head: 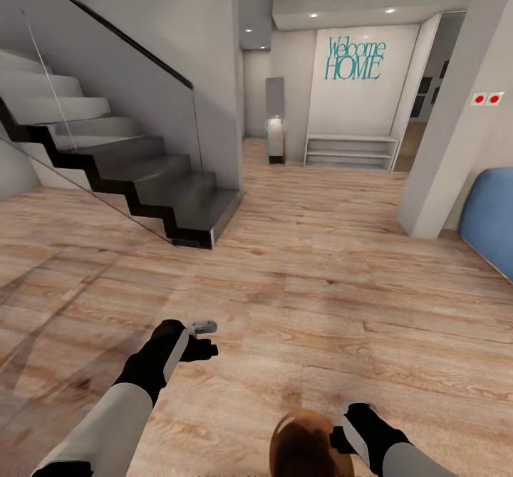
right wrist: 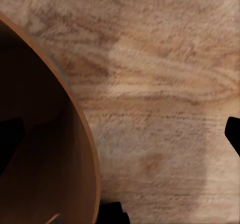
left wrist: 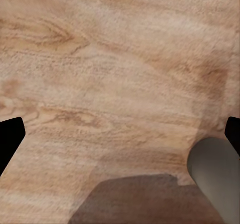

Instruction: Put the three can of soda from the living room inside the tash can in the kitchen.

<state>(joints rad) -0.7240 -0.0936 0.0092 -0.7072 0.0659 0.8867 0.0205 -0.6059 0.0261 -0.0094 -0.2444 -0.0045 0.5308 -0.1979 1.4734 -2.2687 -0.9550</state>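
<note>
A dark staircase [head: 135, 178] with a glass railing [head: 107, 107] rises over the wood floor [head: 320, 285]. Beyond it stands a white shelf [head: 350, 151] (under teal "Welcome HOME" lettering [head: 355, 58]). A blue seat [head: 490, 217] lies well right of the staircase.

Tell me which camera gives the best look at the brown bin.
The right wrist view: the bin is close, its curved rim and glossy brown inside plain. The head view catches just its top at the bottom edge, beside the right hand. The left wrist view looks at wood floor.

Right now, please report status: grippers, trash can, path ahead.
Left gripper open, empty. Trash can at right gripper; grip unclear. Staircase ahead left, pillar right, wood floor between.
</note>
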